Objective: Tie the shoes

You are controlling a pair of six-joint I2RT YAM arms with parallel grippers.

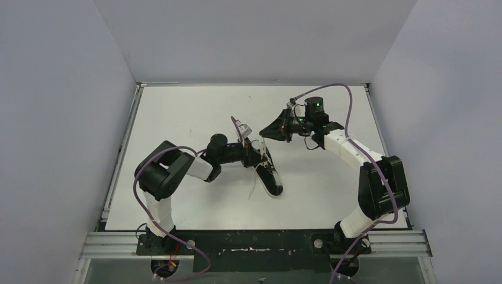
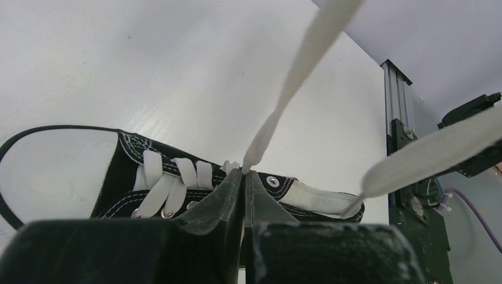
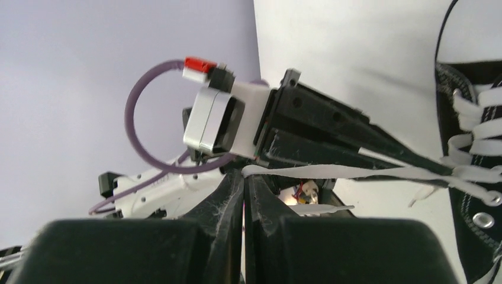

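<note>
The black sneaker (image 1: pixel 271 177) with white laces and white sole lies mid-table, toe toward the far edge. My left gripper (image 1: pixel 260 155) sits just above its lace area. In the left wrist view the gripper (image 2: pixel 244 173) is shut on a white lace (image 2: pixel 284 89) that runs up and away over the shoe (image 2: pixel 148 177). My right gripper (image 1: pixel 267 131) hovers beyond the shoe. In the right wrist view it (image 3: pixel 243 174) is shut on the other lace (image 3: pixel 355 171), which stretches taut to the shoe (image 3: pixel 473 148).
A second, blurred lace strand (image 2: pixel 432 154) crosses the right of the left wrist view. The left arm's wrist and camera (image 3: pixel 237 118) sit close in front of the right gripper. Grey walls enclose the white table (image 1: pixel 177 118); an aluminium rail (image 1: pixel 254 242) runs along the near edge.
</note>
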